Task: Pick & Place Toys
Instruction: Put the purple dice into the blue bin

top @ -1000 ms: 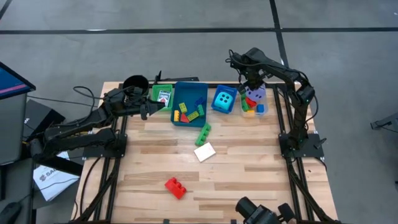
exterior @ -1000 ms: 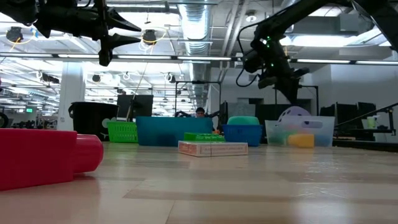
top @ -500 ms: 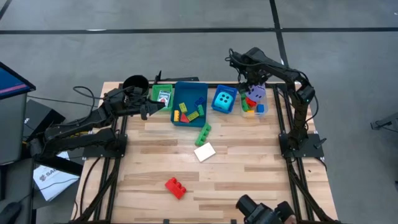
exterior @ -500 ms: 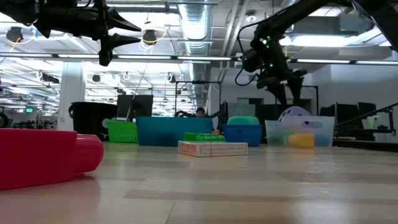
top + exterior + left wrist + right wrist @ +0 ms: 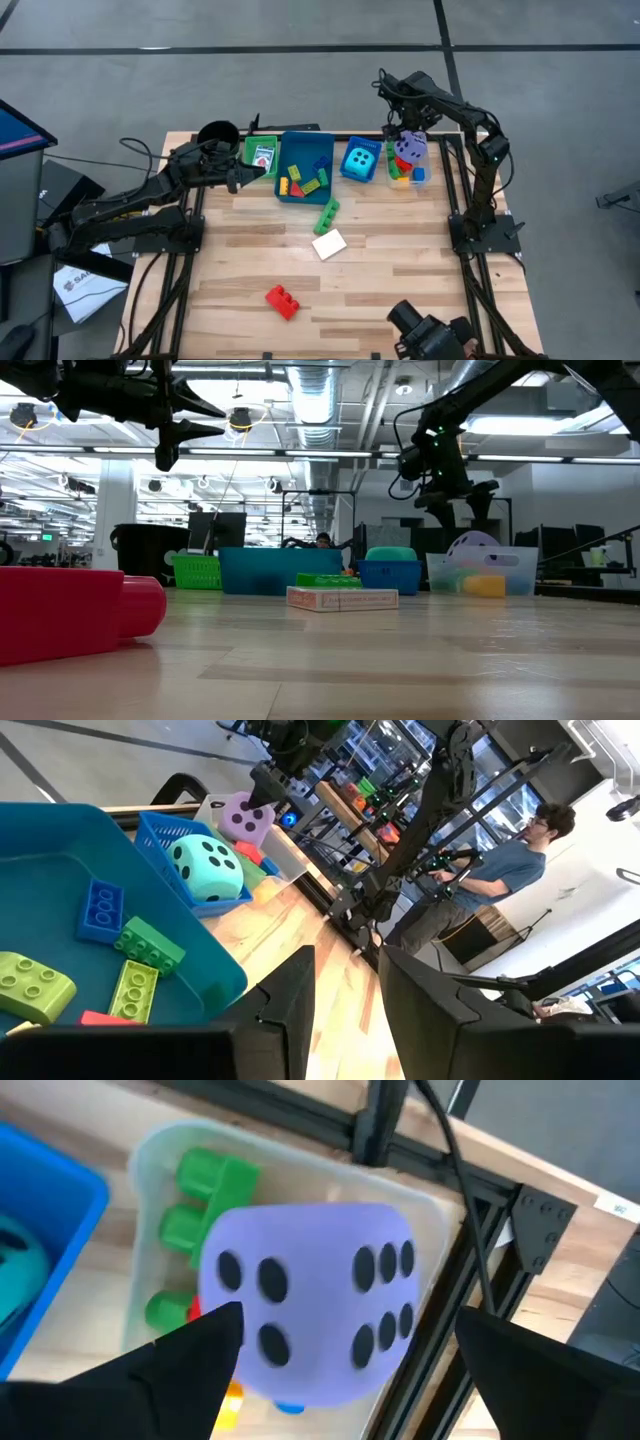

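Observation:
The purple dice (image 5: 310,1305) lies in the clear tray (image 5: 300,1160) at the table's far right, on top of green, red and yellow bricks. My right gripper (image 5: 400,130) hangs open just above it, one finger on either side, touching nothing. The teal dice (image 5: 362,158) sits in a blue basket. Several bricks lie in the blue tray (image 5: 290,193). A green brick (image 5: 327,213), a white card (image 5: 329,243) and a red brick (image 5: 282,300) lie flat on the table. My left gripper (image 5: 240,175) waits by the green tray (image 5: 262,155), its fingers a little apart with nothing between them.
A black cup (image 5: 218,135) stands at the far left corner. Black frame rails run along the table's left and right edges. The bare wood near the front holds only the red brick (image 5: 70,610). A person (image 5: 505,870) stands beyond the table.
My right gripper has opened and let go of the purple dice. The dice has stayed in the clear tray on top of the bricks.

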Robot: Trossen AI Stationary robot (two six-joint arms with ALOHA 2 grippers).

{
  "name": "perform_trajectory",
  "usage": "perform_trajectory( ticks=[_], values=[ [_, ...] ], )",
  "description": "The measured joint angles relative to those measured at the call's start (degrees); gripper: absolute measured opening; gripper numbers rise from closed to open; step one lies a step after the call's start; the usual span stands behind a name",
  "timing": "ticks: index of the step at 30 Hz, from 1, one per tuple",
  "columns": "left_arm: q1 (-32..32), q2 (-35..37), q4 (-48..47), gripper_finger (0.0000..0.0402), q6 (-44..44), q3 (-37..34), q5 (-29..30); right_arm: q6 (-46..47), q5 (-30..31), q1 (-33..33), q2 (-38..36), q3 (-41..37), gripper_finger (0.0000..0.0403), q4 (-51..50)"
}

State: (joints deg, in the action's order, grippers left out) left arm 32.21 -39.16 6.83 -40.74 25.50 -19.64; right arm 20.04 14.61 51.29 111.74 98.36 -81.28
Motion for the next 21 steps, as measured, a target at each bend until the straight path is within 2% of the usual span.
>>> perform_trajectory(
  ticks=[6, 13, 21],
  values=[
    [0.0, 0.0, -0.02, 0.0108, -0.01, 0.0, 0.06, 0.16, -3.03, -0.61, 0.05, -3.66, 0.0347, 3.66],
    [0.0, 0.0, 0.0, 0.0108, -0.2, 0.0, 0.17, 0.5, -1.53, -1.88, -0.07, -8.47, 0.0336, 5.0],
    [0.0, 0.0, 0.0, 0.0108, -0.21, 0.0, 0.15, 2.49, -2.1, -1.95, -0.22, -10.49, 0.0295, 4.4]
  ],
)
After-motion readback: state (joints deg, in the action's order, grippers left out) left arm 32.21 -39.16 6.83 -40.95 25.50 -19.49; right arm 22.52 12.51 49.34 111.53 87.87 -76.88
